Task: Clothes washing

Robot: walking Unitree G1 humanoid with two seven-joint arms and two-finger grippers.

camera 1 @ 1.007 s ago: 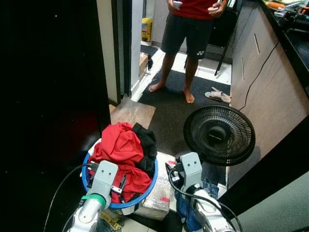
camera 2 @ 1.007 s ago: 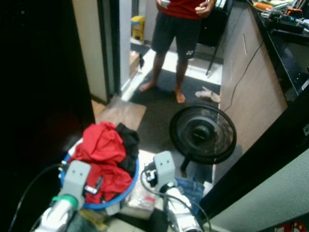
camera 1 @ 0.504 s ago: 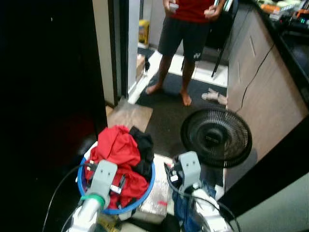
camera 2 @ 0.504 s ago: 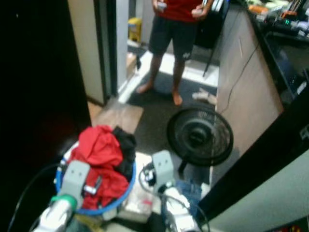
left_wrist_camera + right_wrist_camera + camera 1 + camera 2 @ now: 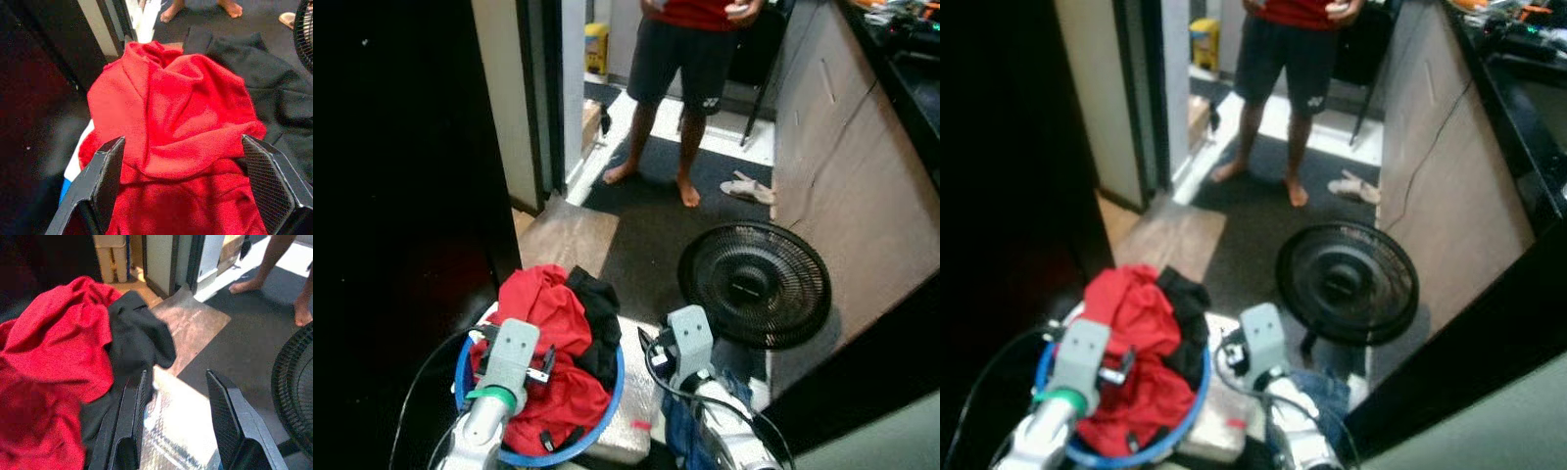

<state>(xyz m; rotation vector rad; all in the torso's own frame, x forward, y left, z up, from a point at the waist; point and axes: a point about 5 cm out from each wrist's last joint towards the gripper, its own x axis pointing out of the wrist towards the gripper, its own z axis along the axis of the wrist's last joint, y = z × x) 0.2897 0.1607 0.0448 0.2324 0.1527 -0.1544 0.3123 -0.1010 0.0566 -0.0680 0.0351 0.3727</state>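
Hovering over the blue basket [image 5: 612, 390] of red clothes [image 5: 176, 122], left gripper [image 5: 188, 181] spread wide; right gripper [image 5: 178, 421] beside it, parted.

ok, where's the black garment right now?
The black garment lies in the blue basket on its right side, against the red clothes, left of the floor fan.

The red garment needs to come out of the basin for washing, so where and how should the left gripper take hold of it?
Grip the raised fold at the top of the red garment, coming straight down from above. It is heaped highest there, bunched into a ridge, and the left gripper already hangs open over it. Stay off the black garment beside it.
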